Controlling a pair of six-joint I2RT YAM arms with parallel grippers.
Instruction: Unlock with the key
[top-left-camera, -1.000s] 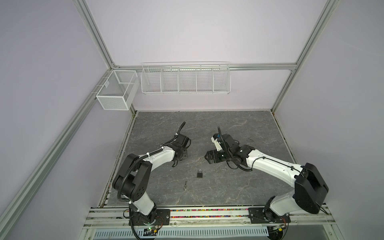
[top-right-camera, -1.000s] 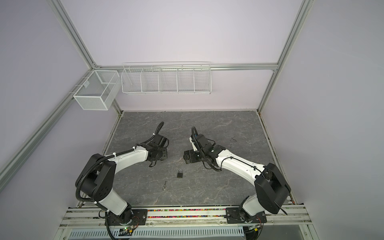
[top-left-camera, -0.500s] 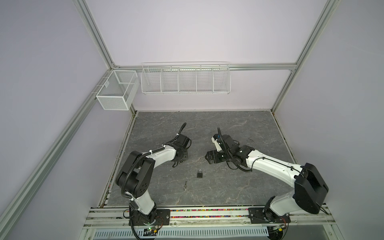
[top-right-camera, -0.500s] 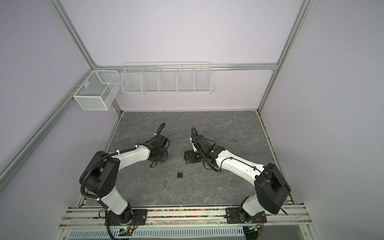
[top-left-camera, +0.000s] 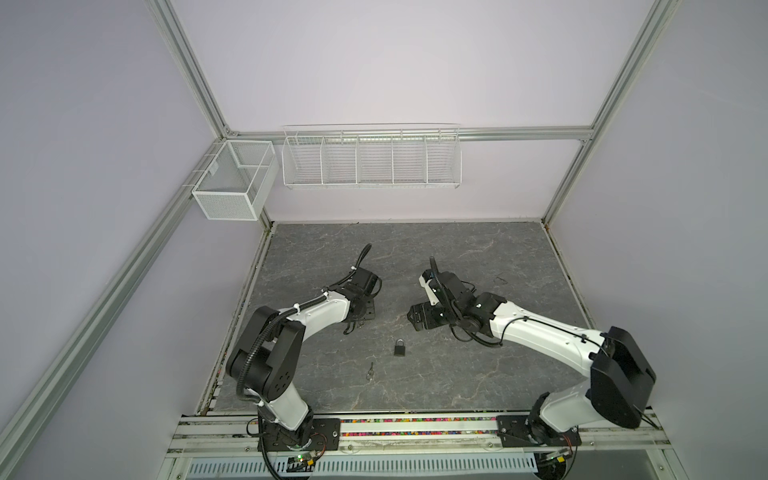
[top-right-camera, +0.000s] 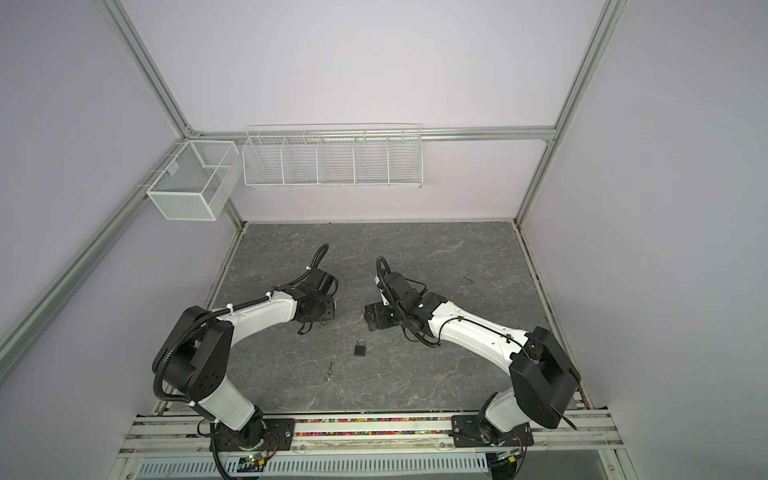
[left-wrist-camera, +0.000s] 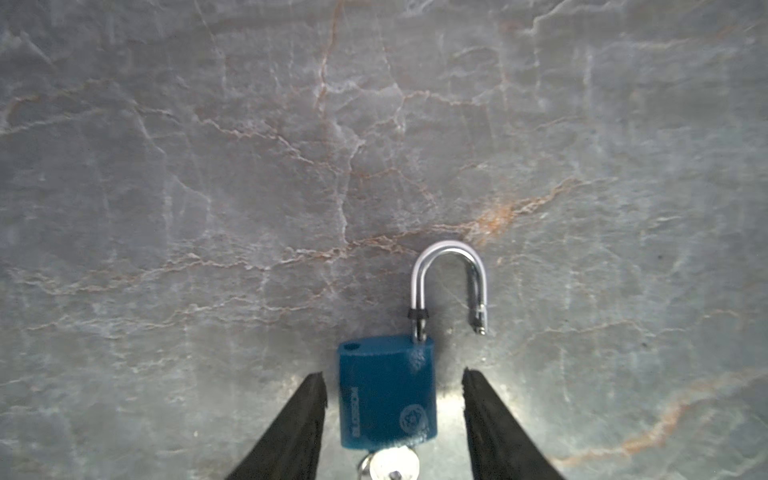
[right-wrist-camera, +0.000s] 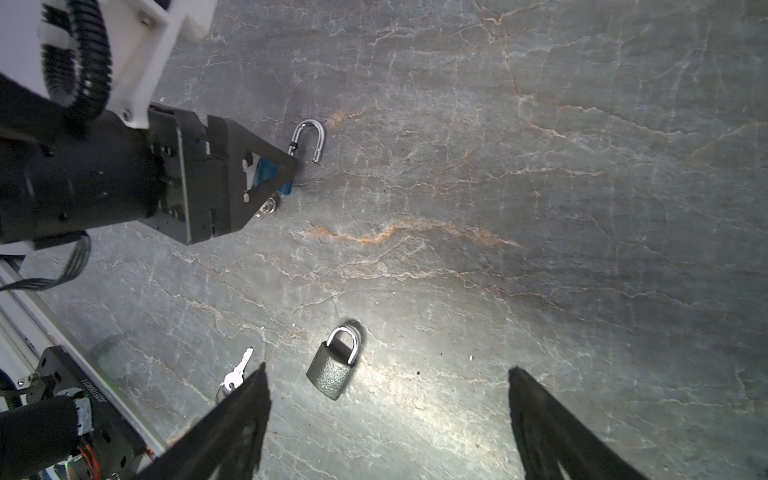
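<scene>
Pincers, two. Left pincer: jaws parted, straddling the blue padlock with a narrow gap at either side, neither finger touching it. Blue padlock flat on the worktop, left of its middle; shackle sprung free at one leg, pointing away from the pincer; inserted key in the end of the body nearest the wrist. The left arm's wrist covers this lock in both top views.

Right pincer: jaws spread wide, nothing between them, hanging over the middle of the worktop.

Grey padlock: shackle closed, flat between the two arms, toward the front edge, well apart from the blue one. Loose key: near it, closer to the front and left edges.

Worktop: dark grey slab, marble-veined.

Room: pale lilac walls, aluminium posts at the corners. Mesh basket hung at the back left corner. Wire rack, five compartments, on the back wall above the back edge.
</scene>
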